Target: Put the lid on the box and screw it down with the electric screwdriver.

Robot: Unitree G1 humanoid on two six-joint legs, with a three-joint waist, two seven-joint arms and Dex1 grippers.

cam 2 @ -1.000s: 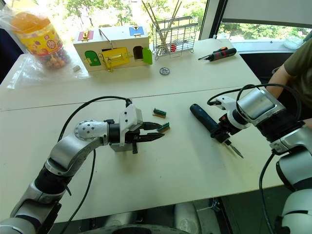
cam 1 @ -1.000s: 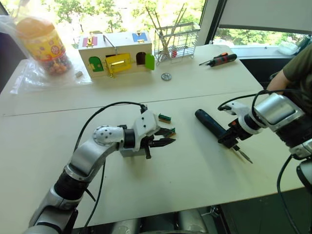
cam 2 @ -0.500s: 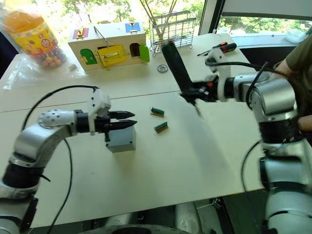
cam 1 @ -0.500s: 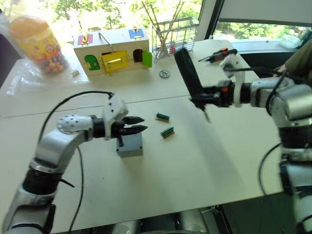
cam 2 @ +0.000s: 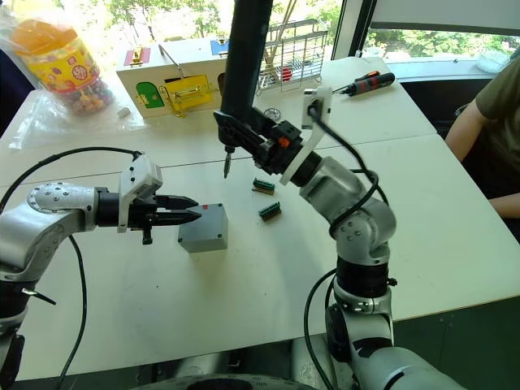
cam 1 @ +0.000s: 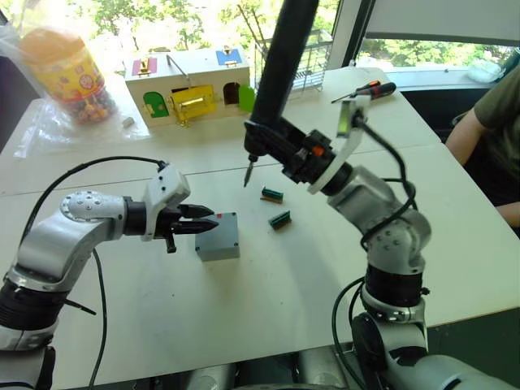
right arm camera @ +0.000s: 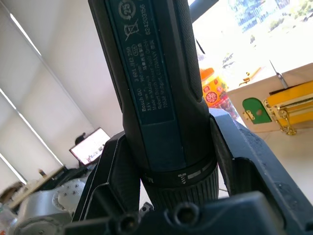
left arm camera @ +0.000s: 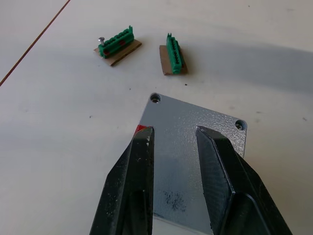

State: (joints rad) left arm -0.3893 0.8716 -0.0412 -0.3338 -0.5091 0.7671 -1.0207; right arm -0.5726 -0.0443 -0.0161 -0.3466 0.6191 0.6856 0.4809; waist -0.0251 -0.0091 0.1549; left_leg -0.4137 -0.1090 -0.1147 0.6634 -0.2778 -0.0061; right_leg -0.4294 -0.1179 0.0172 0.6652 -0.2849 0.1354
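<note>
The grey box (cam 1: pixel 218 252) sits mid-table with the lid (left arm camera: pixel 176 117) lying on top, screw holes showing at its corners and a red mark at one edge. My left gripper (cam 1: pixel 214 220) is open just left of the box, with its fingertips (left arm camera: pixel 145 147) hovering over the lid's left edge and holding nothing. My right gripper (cam 1: pixel 276 140) is shut on the electric screwdriver (cam 1: pixel 280 57). The tool stands nearly upright, and its metal bit (cam 1: pixel 248 173) points down above the table just behind the box.
Two green terminal blocks (cam 1: pixel 272 195) (cam 1: pixel 280 219) lie right of the box. At the back stand a wooden latch box (cam 1: pixel 191 85), a sweets jar (cam 1: pixel 69 73) and a wire rack (cam 1: pixel 307 65). An orange-and-black hand screwdriver (cam 1: pixel 367 92) lies back right. A person's arm (cam 1: pixel 487 122) is at the right edge.
My right arm has lifted the electric screwdriver off the table, swung it left and stood it upright, bit down, near the box. My left gripper has drawn back left off the box.
</note>
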